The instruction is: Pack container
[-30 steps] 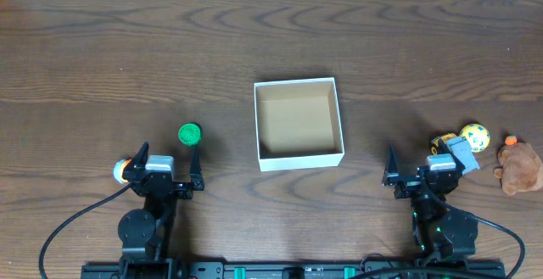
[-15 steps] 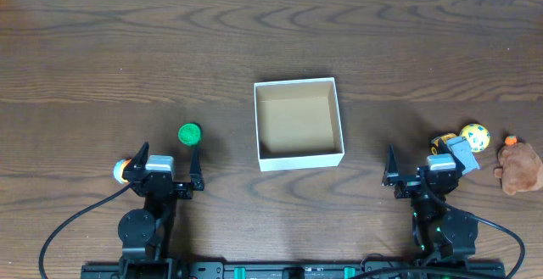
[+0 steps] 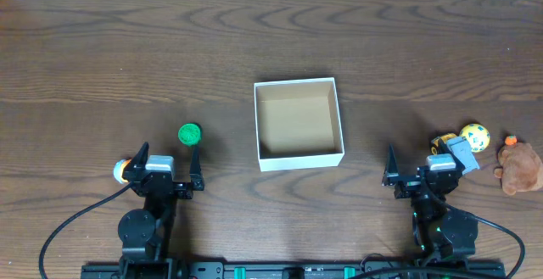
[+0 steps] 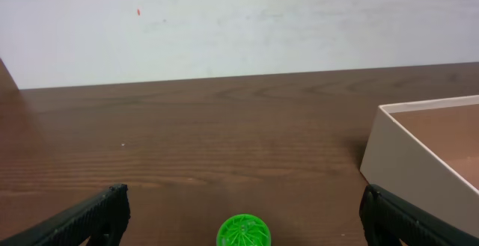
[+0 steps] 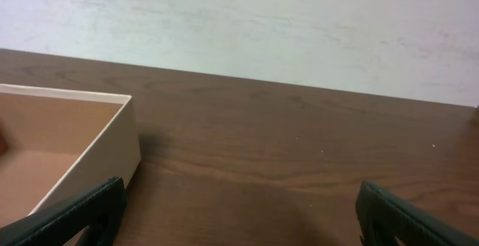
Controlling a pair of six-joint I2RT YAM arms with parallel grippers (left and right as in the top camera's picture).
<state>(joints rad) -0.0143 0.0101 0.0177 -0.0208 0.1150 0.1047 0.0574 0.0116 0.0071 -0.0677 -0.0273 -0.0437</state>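
Since nothing is lying inside the container [image 3: 299, 158], the packing is being judged as not yet begun, and every toy is being left for later. Toward the left edge, near the front edge, a small orange-and-white toy [image 3: 121, 170] is being shown just beside the left arm. The left gripper [image 3: 168, 155] is being held wide apart with nothing between its fingers, and a green ball [image 3: 189, 133] is being seen just ahead of it. At the middle of the tabletop the container is being presented as a square white box with low walls, a tan-brown floor and an open top. The right gripper [image 3: 422, 162] is likewise being kept spread and is gripping nothing. Toward the right edge, a yellow-and-black toy [image 3: 439, 142], a yellow ball [image 3: 475, 136] and a brown plush [image 3: 519, 168] are being left unpacked.
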